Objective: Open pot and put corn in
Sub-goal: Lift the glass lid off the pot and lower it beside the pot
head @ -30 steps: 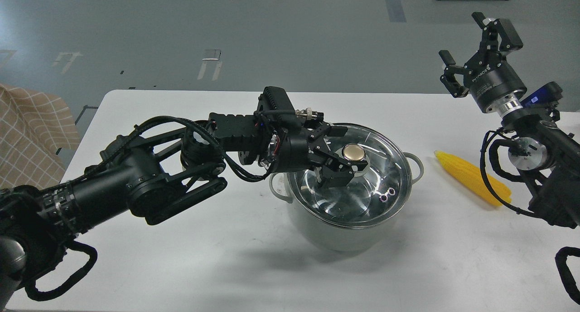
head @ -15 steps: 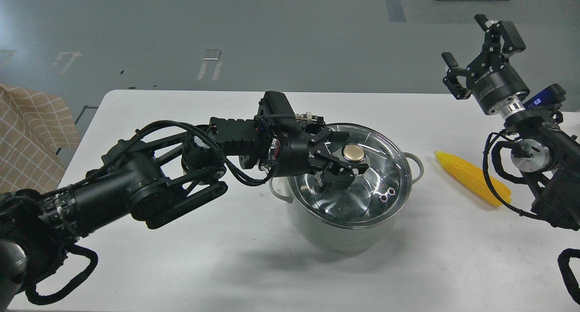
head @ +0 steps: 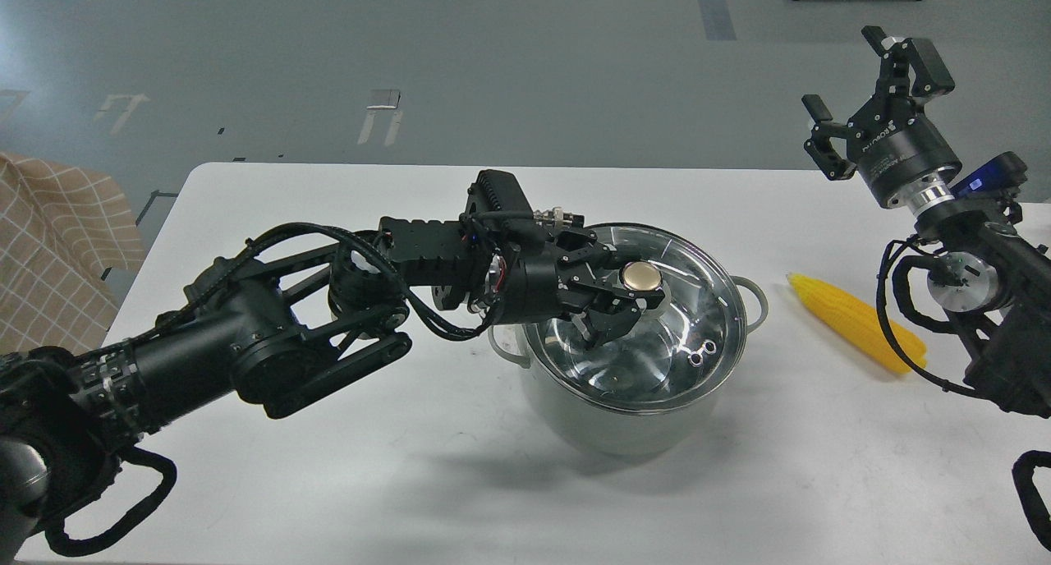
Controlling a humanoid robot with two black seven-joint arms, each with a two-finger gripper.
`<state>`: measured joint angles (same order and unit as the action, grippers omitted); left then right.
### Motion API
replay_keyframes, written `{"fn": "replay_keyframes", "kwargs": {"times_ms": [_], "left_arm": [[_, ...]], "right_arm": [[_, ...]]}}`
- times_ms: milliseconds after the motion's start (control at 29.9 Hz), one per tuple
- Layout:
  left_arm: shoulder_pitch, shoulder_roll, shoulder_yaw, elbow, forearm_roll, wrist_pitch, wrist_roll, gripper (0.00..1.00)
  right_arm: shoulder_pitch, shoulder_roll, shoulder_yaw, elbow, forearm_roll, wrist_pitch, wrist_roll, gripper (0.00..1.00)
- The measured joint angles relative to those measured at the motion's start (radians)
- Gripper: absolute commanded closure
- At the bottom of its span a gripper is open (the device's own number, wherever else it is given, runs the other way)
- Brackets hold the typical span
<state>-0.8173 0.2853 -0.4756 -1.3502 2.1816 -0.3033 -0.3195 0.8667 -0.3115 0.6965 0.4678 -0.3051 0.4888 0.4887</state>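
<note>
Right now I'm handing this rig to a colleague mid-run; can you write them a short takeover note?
Left gripper: at the lid's brass knob, fingers either side of it; whether they grip it cannot be told.
Right gripper: open, empty, raised above the table's right side.
Pot: mid-table, glass lid on it.
Corn: lying on the table right of the pot, untouched.
Done: approach to the knob.
Left: lift the lid off, set it aside, pick up the corn, put it in the pot.

I see bright, even overhead light; sharp focus; soft shadow on the counter [head: 460,475]; glare on the glass lid [head: 690,302].
</note>
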Motion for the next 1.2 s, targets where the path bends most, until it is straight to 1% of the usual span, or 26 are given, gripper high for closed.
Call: {"fn": "replay_keyframes", "kwargs": {"times_ms": [268,401,502,602,703,803,937,1071,1204], "left_arm": [[-0.036,0.018,-0.015,-0.068,0.0,-0.007,0.004,0.91],[-0.086,0.078,-0.02,-0.114,0.0,-0.012,0.005,0.91],[-0.118,0.166,-0.03,-0.127,-0.01,-0.01,0.003,0.91],[-0.125,0.288,-0.059,-0.13,-0.047,-0.002,-0.01,0.91],[-0.117,0.421,-0.068,-0.129,-0.106,0.021,-0.033,0.91],[-0.073,0.558,-0.058,-0.123,-0.189,0.086,-0.047,0.91],[0.021,0.655,-0.055,-0.114,-0.236,0.174,-0.05,0.91],[0.159,0.684,-0.064,-0.078,-0.238,0.32,-0.05,0.91],[0.256,0.68,-0.07,-0.009,-0.236,0.448,-0.051,0.91]], "right_arm": [[0.0,-0.002,0.001,0.0,0.0,0.0,0.0,0.0],[-0.002,-0.008,0.002,0.0,0.0,0.0,0.0,0.0],[-0.002,-0.009,0.002,0.0,0.0,0.0,0.0,0.0],[-0.002,-0.021,0.002,0.007,0.0,0.0,0.0,0.0],[-0.006,-0.038,0.002,0.024,0.0,-0.001,0.0,0.0],[-0.013,-0.047,0.002,0.032,0.0,-0.001,0.0,0.0],[-0.016,-0.049,0.002,0.034,0.0,-0.001,0.0,0.0],[-0.023,-0.049,0.002,0.035,0.0,-0.001,0.0,0.0],[-0.025,-0.048,0.002,0.035,0.0,-0.001,0.0,0.0]]}}
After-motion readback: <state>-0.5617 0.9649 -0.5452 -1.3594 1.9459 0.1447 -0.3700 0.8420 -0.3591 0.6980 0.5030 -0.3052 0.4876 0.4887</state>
